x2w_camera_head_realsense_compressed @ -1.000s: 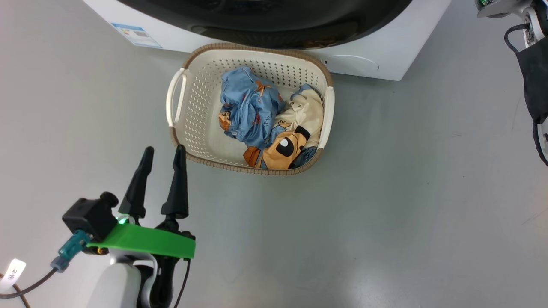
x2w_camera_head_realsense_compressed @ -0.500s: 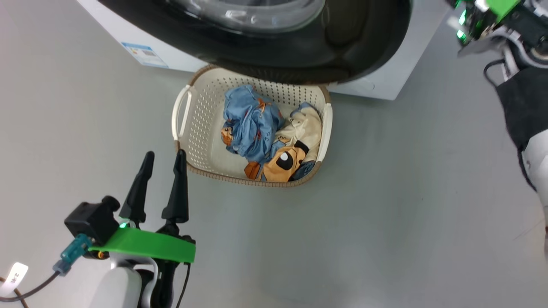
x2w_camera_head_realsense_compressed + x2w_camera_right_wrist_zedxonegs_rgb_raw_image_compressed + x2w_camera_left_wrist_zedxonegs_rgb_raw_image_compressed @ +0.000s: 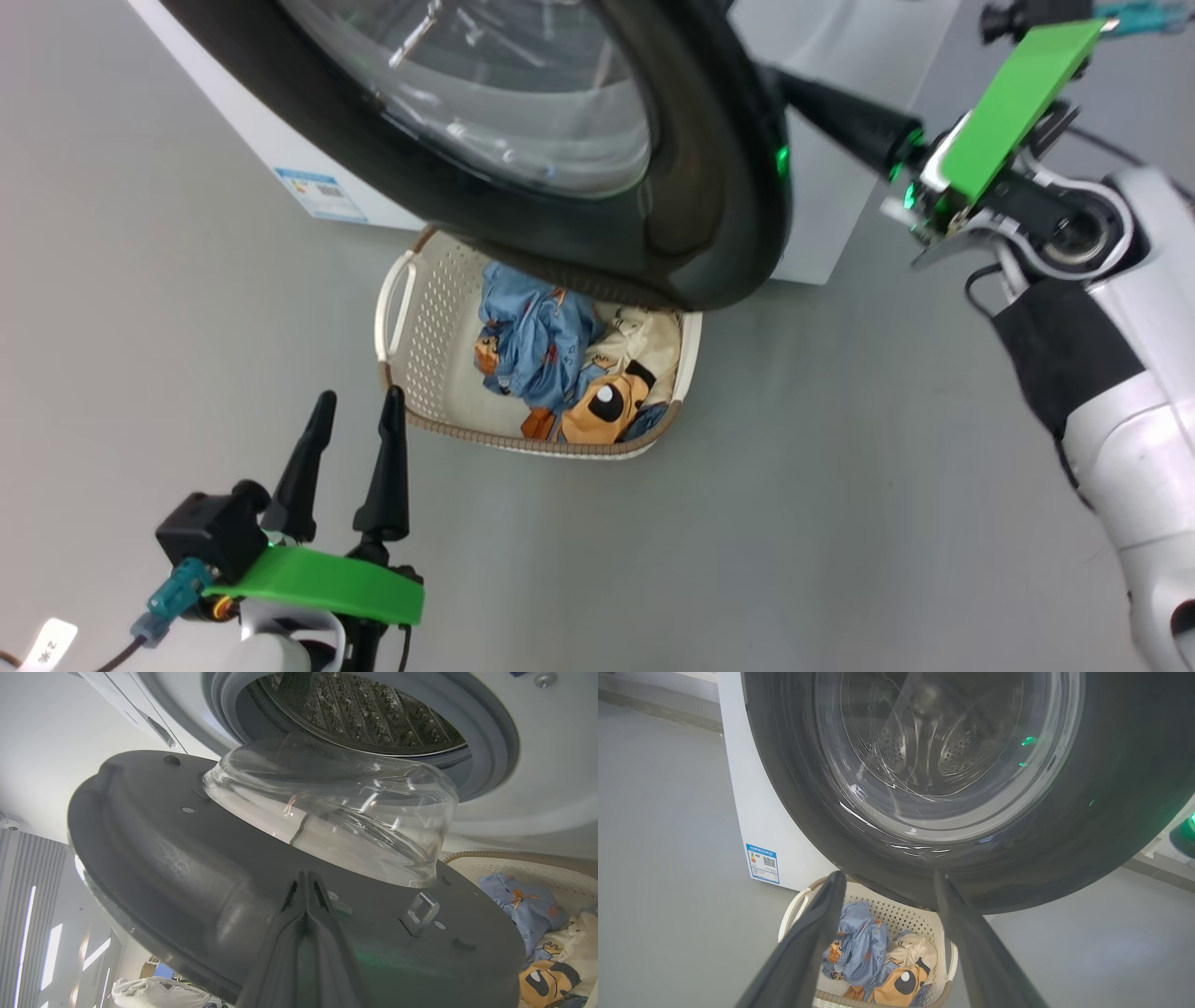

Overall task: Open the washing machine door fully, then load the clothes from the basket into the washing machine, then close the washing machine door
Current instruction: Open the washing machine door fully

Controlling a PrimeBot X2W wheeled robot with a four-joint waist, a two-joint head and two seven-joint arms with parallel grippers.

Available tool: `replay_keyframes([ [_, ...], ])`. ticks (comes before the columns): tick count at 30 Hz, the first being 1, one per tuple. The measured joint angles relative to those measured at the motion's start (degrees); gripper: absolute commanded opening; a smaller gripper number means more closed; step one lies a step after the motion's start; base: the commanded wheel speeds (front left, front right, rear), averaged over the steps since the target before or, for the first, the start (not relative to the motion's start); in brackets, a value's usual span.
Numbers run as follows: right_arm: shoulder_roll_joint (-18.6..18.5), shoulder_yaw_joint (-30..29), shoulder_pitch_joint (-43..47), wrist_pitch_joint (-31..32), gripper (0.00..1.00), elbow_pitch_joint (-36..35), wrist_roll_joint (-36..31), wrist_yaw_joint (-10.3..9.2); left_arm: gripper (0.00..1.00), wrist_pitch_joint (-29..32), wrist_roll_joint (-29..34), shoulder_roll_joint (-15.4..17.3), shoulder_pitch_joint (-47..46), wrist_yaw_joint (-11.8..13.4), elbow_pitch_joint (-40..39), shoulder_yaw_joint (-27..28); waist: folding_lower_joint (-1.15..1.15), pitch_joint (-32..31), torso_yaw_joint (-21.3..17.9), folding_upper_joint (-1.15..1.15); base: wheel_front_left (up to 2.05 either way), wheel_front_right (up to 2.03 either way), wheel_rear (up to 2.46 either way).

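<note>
The washing machine door point(image 3: 523, 140) is seen swung partway out from the washing machine point(image 3: 812, 233), its glass bowl bulging towards the steel drum point(image 3: 364, 714) and the blue-grey rubber ring point(image 3: 490, 728). A small metal latch loop point(image 3: 420, 912) is seen on the door's dark inner face. The basket point(image 3: 439, 317) is set on the grey floor point(image 3: 840, 467) just before the machine, and its far end is overhung and hidden by the lower edge of the door in the head view. The clothes point(image 3: 551, 364) are heaped in the basket's right half, the light blue garment beside the cream and orange one. A blue label point(image 3: 317, 193) is fixed low on the machine's left corner.

The right gripper point(image 3: 306, 882) is reached in behind the door's free edge; its fingers are pressed together with nothing between them, the tips laid at the inner face below the glass. The left gripper point(image 3: 359, 394) is held over the floor near the basket's near left corner, fingers spread apart and empty, well apart from the door.
</note>
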Motion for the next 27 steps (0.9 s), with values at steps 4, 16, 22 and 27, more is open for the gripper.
replay_keyframes([
  [4,1.1,0.1,2.4,0.7,0.0,-1.0,0.5,0.0,1.0,0.0,0.3,0.0,0.8,0.0,0.1,0.0,0.0,-1.5,-0.5,0.0,0.0,0.0,0.0],
  [16,3.0,1.5,8.5,2.5,0.0,-4.6,1.0,0.0,1.0,0.0,1.3,0.1,3.3,0.0,0.1,0.4,0.0,-5.3,-0.6,0.0,0.0,0.0,0.0],
  [22,4.2,1.9,11.2,3.1,0.0,-5.3,1.0,0.0,1.0,0.0,1.3,0.1,4.5,0.0,0.1,0.4,0.0,-6.6,0.2,0.0,0.0,0.0,0.0],
  [27,5.0,3.2,11.9,4.2,0.0,-6.2,0.9,0.0,1.0,0.0,1.3,0.1,4.5,0.0,-0.1,0.6,0.0,-6.7,1.0,0.0,0.0,0.0,0.0],
])
